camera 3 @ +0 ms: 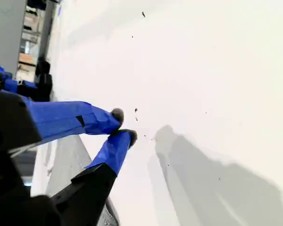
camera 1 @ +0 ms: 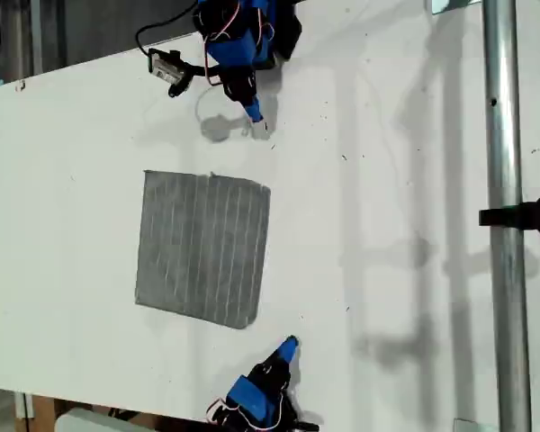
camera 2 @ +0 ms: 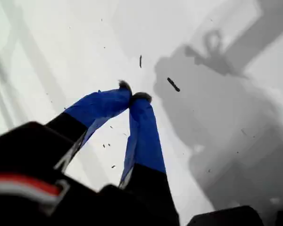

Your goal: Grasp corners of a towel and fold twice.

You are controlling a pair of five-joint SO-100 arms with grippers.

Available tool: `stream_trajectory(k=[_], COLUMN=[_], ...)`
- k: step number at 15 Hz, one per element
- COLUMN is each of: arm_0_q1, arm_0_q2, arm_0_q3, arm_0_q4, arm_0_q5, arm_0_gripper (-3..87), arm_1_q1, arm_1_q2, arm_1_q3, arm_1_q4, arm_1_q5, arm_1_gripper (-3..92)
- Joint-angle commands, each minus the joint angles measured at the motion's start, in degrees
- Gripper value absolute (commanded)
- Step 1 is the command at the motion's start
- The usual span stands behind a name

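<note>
- Exterior view: the towel (camera 1: 202,247) is seen spread flat and unfolded on the worktop (camera 1: 387,180), somewhat towards the view's left of its middle. All 4 corners (camera 1: 268,187) lie exposed, so any of them can be reached.
- 1 arm (camera 1: 238,54) is seen by the worktop edge at the view's top, its blue tip pointed down just beyond the towel's edge on that side. Another arm (camera 1: 265,387) is seen at the edge at the view's bottom, its tip near the towel corner at the view's lower right. Neither touches the cloth. The 2 arms are judged to be placed on opposite sides so that 2 corners can be lifted together.
- Which arm is first and which second cannot be told.
- First wrist view: my first gripper (camera 2: 132,92) is shown over bare, speckled worktop, jaws together with nothing between them. No towel is seen here.
- Second wrist view: my second gripper (camera 3: 123,125) is also shown over bare worktop, jaws all but closed and empty.
- No fold is judged begun; the jaws must be opened before a corner is taken.
</note>
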Motion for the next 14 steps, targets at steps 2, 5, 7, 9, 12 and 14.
stream_trajectory(k=[2, 5, 7, 9, 12, 14], arm_0_q1=[-19.69, -19.60, -19.60, -19.86, -20.39, -20.65], arm_0_q2=[0.53, 0.53, 0.53, 0.53, 0.53, 0.53], arm_0_q3=[0.26, 0.26, 0.26, 0.26, 0.26, -0.09], arm_0_q4=[0.44, 0.44, 0.44, 0.44, 0.44, -0.26], arm_0_q5=[-46.93, -46.93, -47.11, -47.64, -51.68, -50.98], arm_0_gripper=[-1.6, -1.6, -1.6, -0.4, -1.5, -1.8], arm_1_q1=[-3.78, -3.78, -3.87, -3.96, -3.60, -3.52], arm_1_q2=[0.09, 0.09, 0.09, 0.09, 0.09, 0.09], arm_1_q3=[-4.39, -4.39, -4.39, -4.39, -4.75, -5.36], arm_1_q4=[-7.12, -7.21, -7.21, -7.21, -7.73, -7.82], arm_1_q5=[2.37, 2.46, 2.55, 2.55, 3.52, 5.80], arm_1_gripper=[-0.3, -0.3, -0.3, -0.3, -0.3, -0.3])
